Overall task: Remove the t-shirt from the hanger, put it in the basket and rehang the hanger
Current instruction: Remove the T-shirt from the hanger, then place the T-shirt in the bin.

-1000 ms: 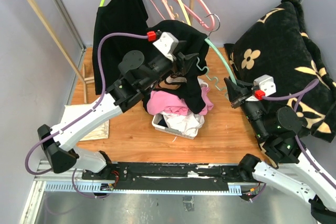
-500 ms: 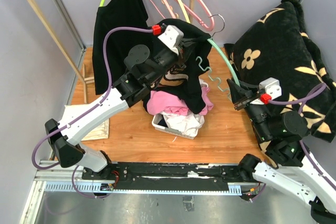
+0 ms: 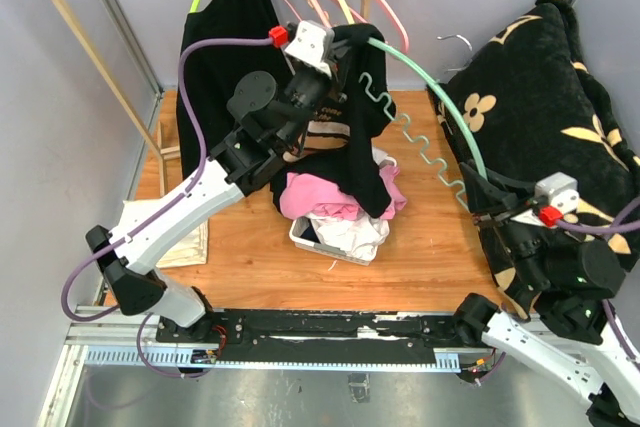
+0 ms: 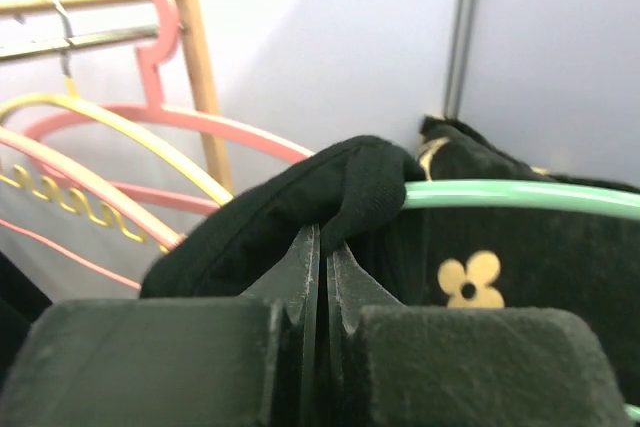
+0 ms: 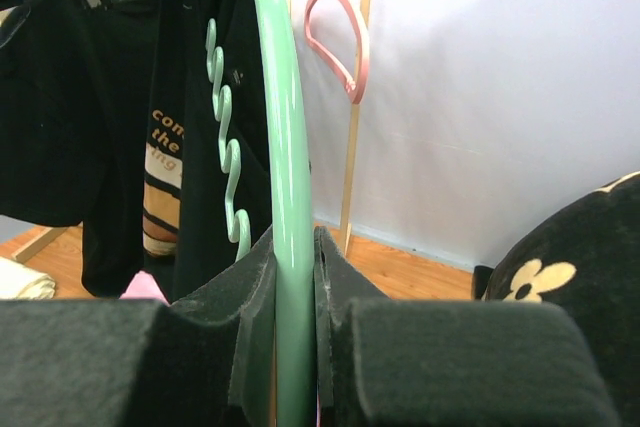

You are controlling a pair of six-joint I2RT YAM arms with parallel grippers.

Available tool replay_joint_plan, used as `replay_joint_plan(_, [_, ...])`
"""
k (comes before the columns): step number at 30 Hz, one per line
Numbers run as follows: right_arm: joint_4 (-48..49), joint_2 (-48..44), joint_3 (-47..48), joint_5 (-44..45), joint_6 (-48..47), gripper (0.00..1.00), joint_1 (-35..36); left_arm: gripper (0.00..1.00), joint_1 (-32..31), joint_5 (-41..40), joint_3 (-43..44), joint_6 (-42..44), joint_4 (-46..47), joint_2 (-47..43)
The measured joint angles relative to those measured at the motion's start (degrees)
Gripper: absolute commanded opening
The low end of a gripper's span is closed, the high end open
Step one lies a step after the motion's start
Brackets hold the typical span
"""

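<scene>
Gripping a fold of the black t-shirt in the clenched left claw, above and behind the laundry basket, right where the cloth wraps the tip of the mint-green hanger; the rest draped down onto the basket's heap. Clamping that hanger's arm in the shut right claw, well right of the basket.

To do it well: draw the fold off the tip along the arm's own line, away from the right claw, not downward. Brace the hanger against the pull. Watch the hem for snags.

Under the basket, a wooden bench. Behind it, a wooden rack with pink hangers. Right of it, a black flowered blanket. Pale walls around.
</scene>
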Motion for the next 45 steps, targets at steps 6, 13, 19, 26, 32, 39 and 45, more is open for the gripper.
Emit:
replay_joint_plan(6, [-1.33,-5.92,0.02,0.2,-0.13,0.01,0.0,0.01,0.0,-4.09,8.07,3.04,-0.87,3.96])
replay_joint_plan(13, [-3.96,-9.62,0.46,2.12,-0.33,0.01,0.0,0.0,0.0,-6.43,15.72,5.86,-3.5,9.81])
replay_joint_plan(19, [-7.17,-12.98,1.81,3.58,-0.44,0.01,0.0,0.0,0.0,-7.21,25.31,8.39,-7.52,14.38])
replay_joint_plan(26, [-9.57,-16.96,5.75,4.46,-1.01,0.01,0.0,0.01,0.02,-8.22,32.74,10.47,-9.7,17.64])
replay_joint_plan(32, [-10.19,-17.44,6.45,8.15,-1.62,0.01,0.0,0.01,0.07,-5.46,32.79,9.4,-11.52,17.99])
replay_joint_plan(39, [-10.25,-16.52,6.21,17.44,-3.04,0.01,0.0,0.0,0.04,4.98,32.74,5.86,-10.6,16.0])
replay_joint_plan(45, [-10.03,-14.62,5.46,22.21,-4.33,0.01,0.0,0.0,0.04,12.79,33.44,2.45,-5.99,13.7])
